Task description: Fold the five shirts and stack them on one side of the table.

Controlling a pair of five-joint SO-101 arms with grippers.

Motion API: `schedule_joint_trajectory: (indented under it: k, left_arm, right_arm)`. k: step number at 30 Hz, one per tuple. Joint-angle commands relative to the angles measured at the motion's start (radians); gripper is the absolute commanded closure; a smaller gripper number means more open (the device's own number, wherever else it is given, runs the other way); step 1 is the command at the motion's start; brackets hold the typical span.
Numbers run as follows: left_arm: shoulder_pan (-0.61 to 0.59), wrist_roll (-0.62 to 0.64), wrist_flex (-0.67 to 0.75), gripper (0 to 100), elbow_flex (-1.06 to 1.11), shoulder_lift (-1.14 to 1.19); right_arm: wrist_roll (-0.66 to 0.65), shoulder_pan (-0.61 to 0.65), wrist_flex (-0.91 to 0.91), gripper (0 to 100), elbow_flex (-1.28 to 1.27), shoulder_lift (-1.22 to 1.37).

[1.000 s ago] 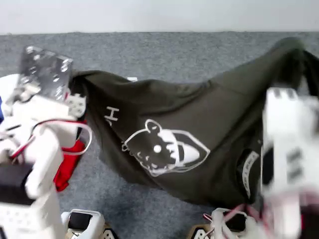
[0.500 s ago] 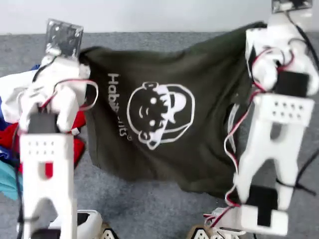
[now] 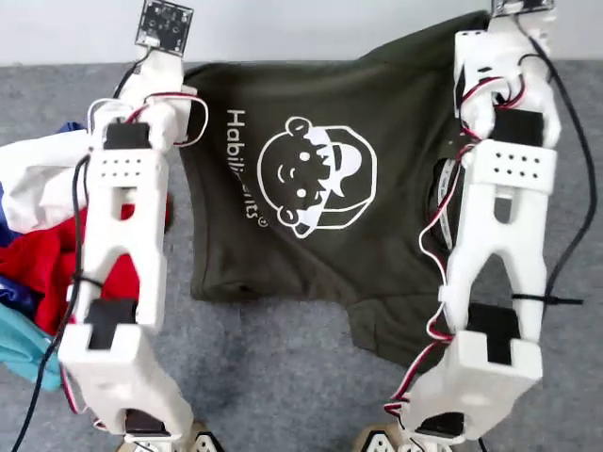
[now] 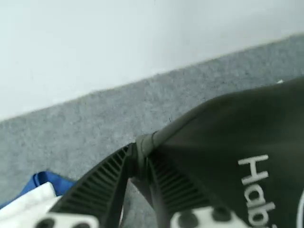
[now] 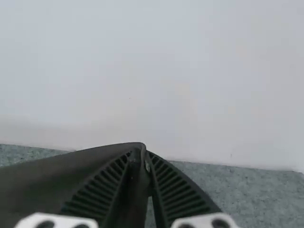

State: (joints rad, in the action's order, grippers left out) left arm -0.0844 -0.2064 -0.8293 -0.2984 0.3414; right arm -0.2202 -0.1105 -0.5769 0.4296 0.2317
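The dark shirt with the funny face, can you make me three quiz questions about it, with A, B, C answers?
1. Where is the heap of other clothes? A in a basket; B beside the left arm; C on a chair.
2. What colour is the face print? A white; B yellow; C pink.
3. The left tool is: A open; B lying flat; C shut on the dark shirt.
Answers: B, the heap lies by that arm; A, white lines; C, it pinches the shirt's edge.
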Motion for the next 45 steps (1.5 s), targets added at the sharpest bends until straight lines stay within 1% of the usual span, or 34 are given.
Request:
schedule_joint_trajectory:
  k: [1, 3, 9, 15, 19, 22, 24, 27, 31, 37, 41, 45]
  left_arm:
    - [-0.002, -0.002, -0.120, 98, -0.170, 0.052]
    - [-0.002, -0.002, -0.232, 98, -0.234, 0.083]
    - [0.000, -0.002, -0.578, 98, -0.372, 0.127]
    - [0.006, -0.006, -0.927, 98, -0.535, 0.130]
    - [-0.002, -0.002, -0.928, 98, -0.476, 0.101]
    - [0.029, -0.002, -0.928, 98, -0.334, 0.041]
    - [0.052, -0.002, -0.928, 98, -0.200, -0.020]
    - [0.074, -0.005, -0.927, 98, -0.002, -0.124]
    - [0.054, -0.009, -0.927, 98, 0.179, -0.221]
    - [-0.017, -0.069, -0.927, 98, 0.297, -0.259]
    - [-0.008, -0.083, -0.927, 98, 0.375, -0.261]
    - [0.025, -0.083, -0.927, 98, 0.421, -0.258]
  right_arm:
    - [-0.008, 0.018, -0.004, 98.9, 0.066, 0.022]
    - [-0.011, 0.021, -0.110, 98.9, 0.092, 0.038]
    - [-0.012, 0.022, -0.510, 98.9, 0.127, 0.035]
    - [-0.015, 0.024, -0.897, 98.9, 0.187, -0.054]
    - [-0.089, 0.019, -1.092, 98.9, 0.184, -0.128]
    - [-0.130, 0.015, -1.202, 98.9, 0.184, -0.176]
    - [-0.150, 0.008, -1.218, 98.9, 0.146, -0.209]
    - [-0.153, -0.016, -1.211, 98.9, 0.015, -0.269]
    - [-0.153, -0.016, -1.170, 98.9, -0.221, -0.367]
    - [-0.161, -0.018, -1.043, 98.9, -0.609, -0.590]
    - [-0.219, -0.021, -0.944, 98.9, -0.848, -0.745]
    - [-0.272, -0.070, -0.872, 98.9, -0.965, -0.865]
